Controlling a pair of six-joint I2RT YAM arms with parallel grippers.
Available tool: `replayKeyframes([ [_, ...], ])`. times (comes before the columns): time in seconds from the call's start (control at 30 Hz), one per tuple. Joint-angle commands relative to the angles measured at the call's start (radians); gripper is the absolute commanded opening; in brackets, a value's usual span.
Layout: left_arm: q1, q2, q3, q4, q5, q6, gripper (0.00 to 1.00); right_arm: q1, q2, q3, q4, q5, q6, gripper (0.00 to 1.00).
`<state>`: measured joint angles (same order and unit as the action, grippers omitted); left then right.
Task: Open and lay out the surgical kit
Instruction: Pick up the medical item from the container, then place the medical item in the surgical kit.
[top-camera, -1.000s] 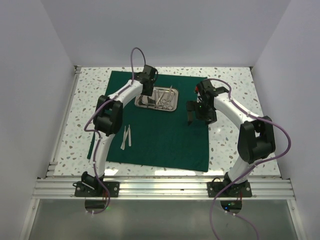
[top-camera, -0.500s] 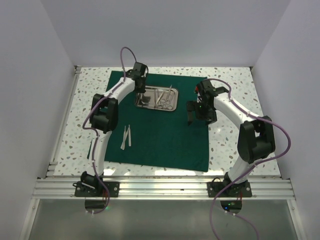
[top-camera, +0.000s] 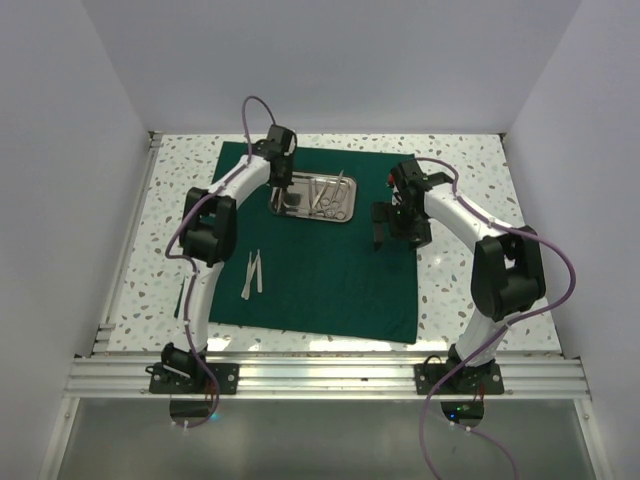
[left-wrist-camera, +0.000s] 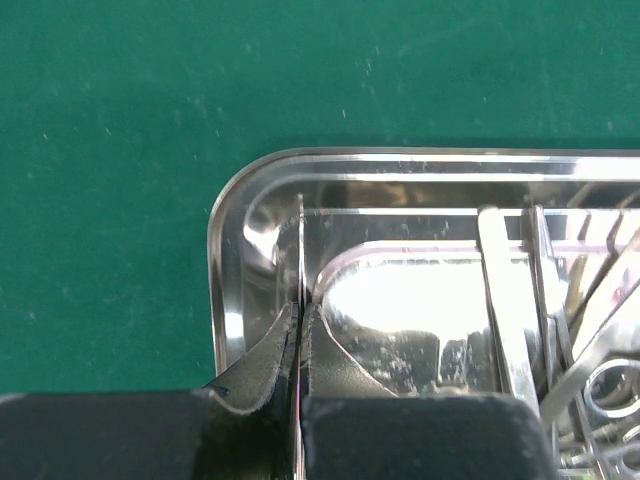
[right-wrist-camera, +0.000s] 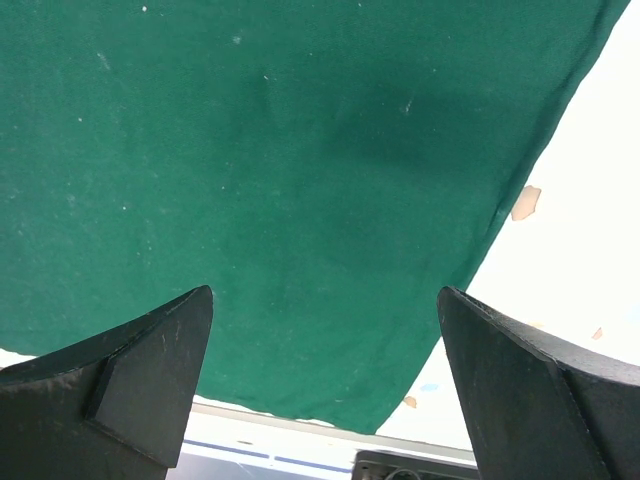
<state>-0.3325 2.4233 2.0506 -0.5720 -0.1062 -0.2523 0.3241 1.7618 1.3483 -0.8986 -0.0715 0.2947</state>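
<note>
L gripper (left-wrist-camera: 300, 325) pinched over tray (left-wrist-camera: 225, 300); instruments (left-wrist-camera: 505, 300) cut off.

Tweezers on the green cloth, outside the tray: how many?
2 tweezers, side by side on the cloth's left part: one, the other just right of it. The tray may hide more.

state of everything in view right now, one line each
green cloth: unfolded, spread flat
steel tray: upright on the cloth, holding instruments at its right end
instruments: piled inside the tray, not laid out
tweezers: out of the tray, lying flat on the cloth
left tool: shut, over the tray's left end; can't tell if it pinches anything
right tool: open, empty, above the cloth near its edge
</note>
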Motion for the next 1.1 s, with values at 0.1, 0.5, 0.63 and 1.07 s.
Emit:
replayKeyframes([
  [0.1,-0.017,-0.118,0.069,-0.094,0.025,-0.045,0.0,-0.003,-0.035,-0.003,0.033,-0.047,0.009,0.98],
  [0.5,-0.08,-0.501,-0.294,-0.109,-0.001,-0.153,0.0,-0.003,-0.068,-0.083,0.102,-0.114,0.026,0.98],
  [0.63,-0.132,-0.676,-0.558,-0.043,0.002,-0.208,0.0,-0.003,-0.087,-0.112,0.122,-0.134,0.035,0.98],
  [1.07,-0.31,-0.78,-1.023,0.162,-0.016,-0.375,0.0,-0.003,-0.128,-0.212,0.158,-0.205,0.07,0.98],
])
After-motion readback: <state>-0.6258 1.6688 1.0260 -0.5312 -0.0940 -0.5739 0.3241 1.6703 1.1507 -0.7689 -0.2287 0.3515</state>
